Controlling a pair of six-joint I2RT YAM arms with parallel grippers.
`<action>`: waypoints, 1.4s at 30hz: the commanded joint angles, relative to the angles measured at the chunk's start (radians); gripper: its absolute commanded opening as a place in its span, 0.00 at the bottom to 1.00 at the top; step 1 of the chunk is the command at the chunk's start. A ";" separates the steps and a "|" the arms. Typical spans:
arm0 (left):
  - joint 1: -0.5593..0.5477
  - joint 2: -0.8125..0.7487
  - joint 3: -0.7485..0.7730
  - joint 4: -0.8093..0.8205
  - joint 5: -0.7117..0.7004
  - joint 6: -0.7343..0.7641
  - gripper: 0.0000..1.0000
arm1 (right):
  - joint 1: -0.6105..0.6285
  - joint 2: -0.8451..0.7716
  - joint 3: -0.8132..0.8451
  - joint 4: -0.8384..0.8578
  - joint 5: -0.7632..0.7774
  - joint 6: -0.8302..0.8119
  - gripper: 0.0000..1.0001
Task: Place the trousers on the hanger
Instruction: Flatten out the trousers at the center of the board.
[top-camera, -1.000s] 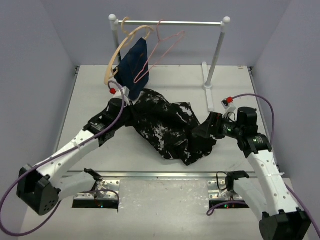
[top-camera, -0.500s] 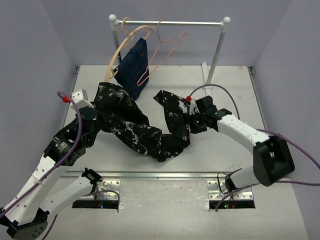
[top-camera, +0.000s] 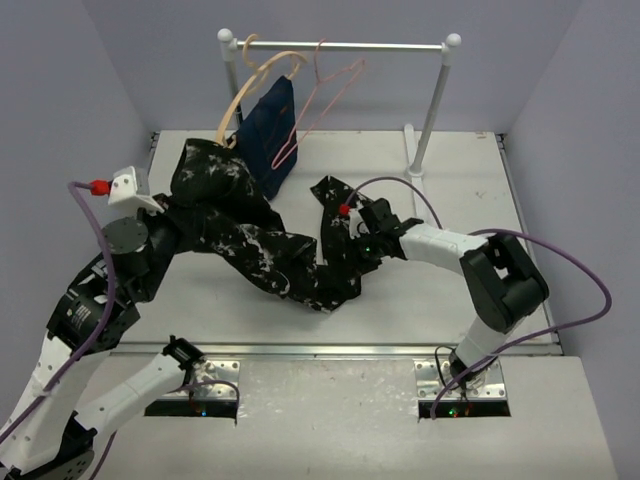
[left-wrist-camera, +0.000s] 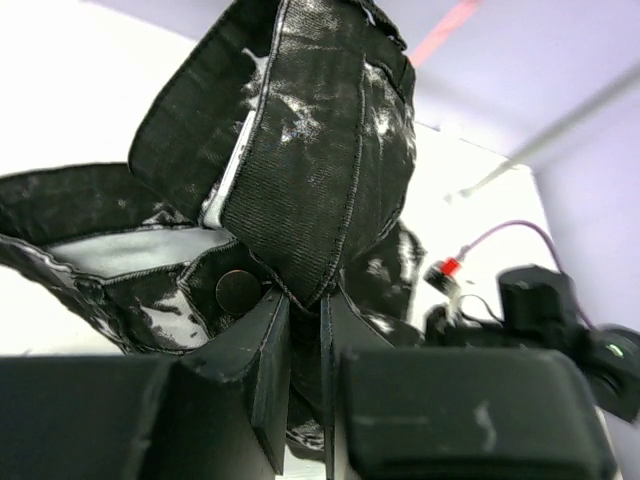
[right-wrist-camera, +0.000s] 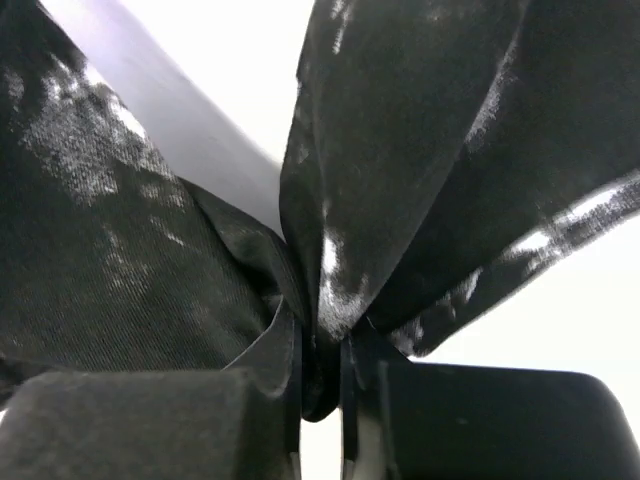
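Observation:
The black, white-speckled trousers (top-camera: 262, 247) stretch across the middle of the table between my two grippers. My left gripper (top-camera: 176, 216) is shut on the waistband, close to the button, and holds that end lifted at the left; in the left wrist view the waistband (left-wrist-camera: 310, 150) rises from between the jaws (left-wrist-camera: 305, 300). My right gripper (top-camera: 352, 240) is shut on a fold of a trouser leg (right-wrist-camera: 420, 130), which is pinched between its jaws (right-wrist-camera: 320, 335). The pink wire hanger (top-camera: 342, 74) hangs empty on the rail at the back, above and behind the trousers.
A white garment rack (top-camera: 432, 110) stands at the back, its rail (top-camera: 380, 46) crossing above the table. A tan wooden hanger (top-camera: 233, 108) with a navy garment (top-camera: 268, 125) hangs left of the pink one, just behind the lifted waistband. Purple cables loop off both wrists.
My left arm has drawn the waistband up and to the left. My right gripper has swung left to the trouser leg and shut on it, having been open earlier.

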 joint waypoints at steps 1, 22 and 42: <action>0.001 0.041 0.163 0.262 0.271 0.157 0.00 | -0.098 -0.190 -0.029 0.111 -0.039 0.137 0.00; 0.001 0.103 0.338 0.387 -0.175 -0.096 0.00 | -0.360 -0.541 0.816 -0.826 0.483 -0.089 0.00; 0.001 0.069 -0.346 -0.029 -0.215 -0.458 0.00 | -0.141 -0.239 0.316 -0.339 -0.198 -0.197 0.99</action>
